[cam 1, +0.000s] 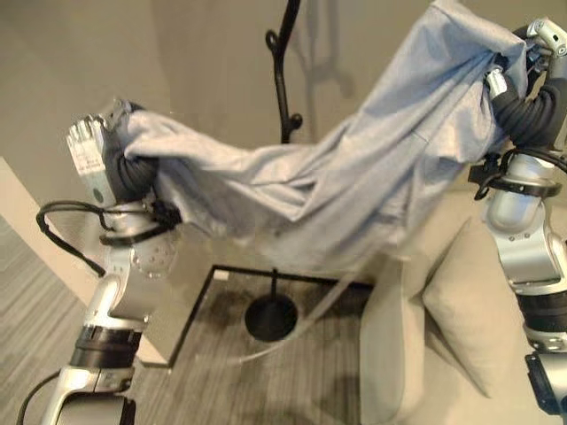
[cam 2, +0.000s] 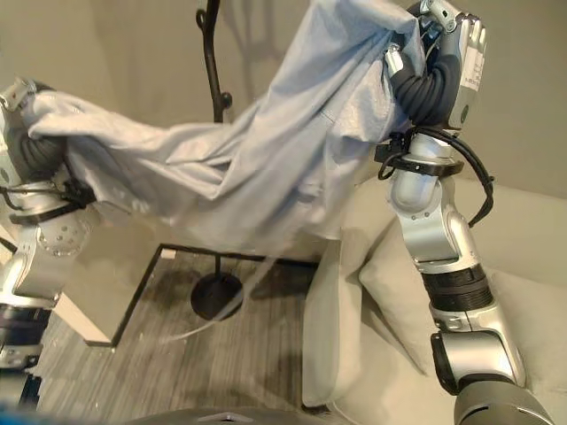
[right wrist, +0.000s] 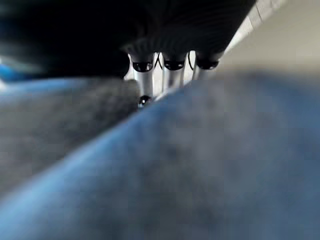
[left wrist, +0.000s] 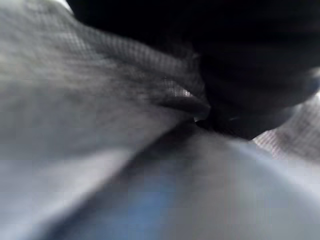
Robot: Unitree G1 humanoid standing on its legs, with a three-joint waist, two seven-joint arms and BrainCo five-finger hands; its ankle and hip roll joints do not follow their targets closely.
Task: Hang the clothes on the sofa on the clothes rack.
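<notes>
A grey shirt (cam 1: 354,168) hangs stretched in front of the black clothes rack (cam 1: 282,80), above the sofa (cam 2: 532,310). Left hand (cam 1: 89,150) and right hand (cam 2: 447,66) hold opposite ends, fingers buried in cloth, grip unclear.

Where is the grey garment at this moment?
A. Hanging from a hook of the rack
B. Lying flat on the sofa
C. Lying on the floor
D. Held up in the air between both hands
D: the grey garment spans between the left hand and the raised right hand, in front of the black rack, above the sofa.
</notes>
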